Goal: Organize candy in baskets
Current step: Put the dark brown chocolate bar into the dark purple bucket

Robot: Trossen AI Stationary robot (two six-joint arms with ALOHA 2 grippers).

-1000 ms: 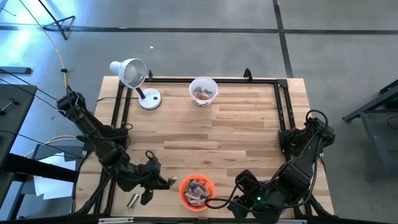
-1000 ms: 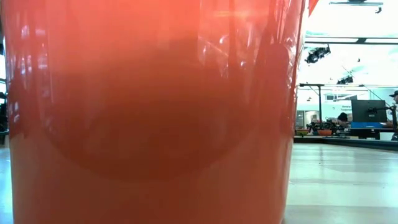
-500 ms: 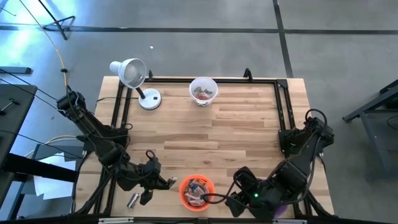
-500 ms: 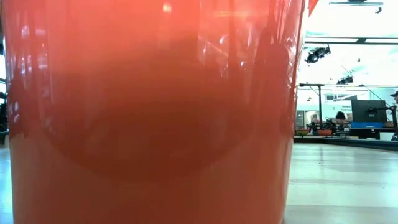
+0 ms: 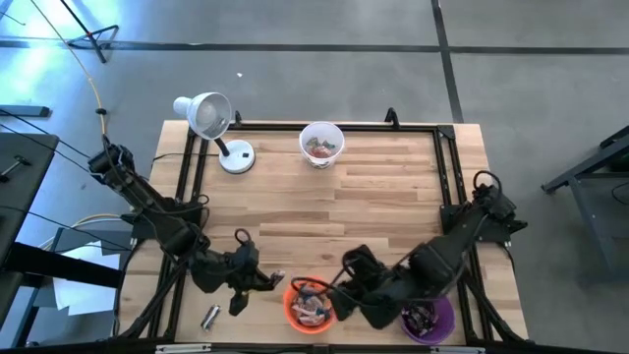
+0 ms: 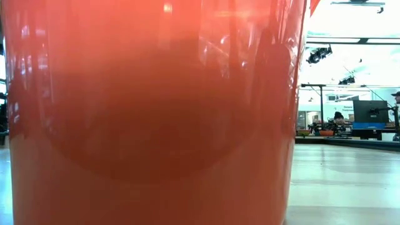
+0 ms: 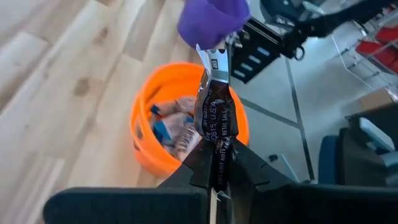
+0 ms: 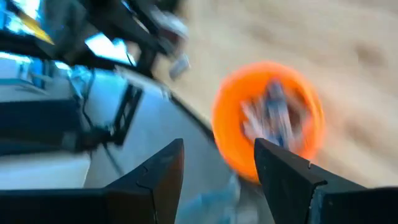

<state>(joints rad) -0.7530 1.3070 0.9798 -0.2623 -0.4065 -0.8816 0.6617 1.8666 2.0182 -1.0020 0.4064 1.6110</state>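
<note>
Gripping a dark candy (image 7: pixel 214 112) beside the orange basket (image 5: pixel 294 307), left claw (image 5: pixel 263 283) is closed; right claw (image 8: pixel 214 168), open and empty, hovers over it.

Both arms are dark, near black, built of chunky rounded joint housings linked by slimmer straight segments. The left arm (image 5: pixel 162 221) carries thin black cables that loop loosely beside its links, and a pale yellow cable trails off near its base. The right arm (image 5: pixel 462 236) has a black cable arching over its upper joint, and its housings look blocky and matte. The left gripper (image 7: pixel 219 167) has two black fingers with angular, wedge-like inner faces, mounted on a broad dark crossbar with rounded ends. The right gripper (image 8: pixel 214 168) shows two flat, dark fingers (image 8: pixel 158 177) that taper to blunt, slanted tips, their surfaces plain with no visible markings.
</note>
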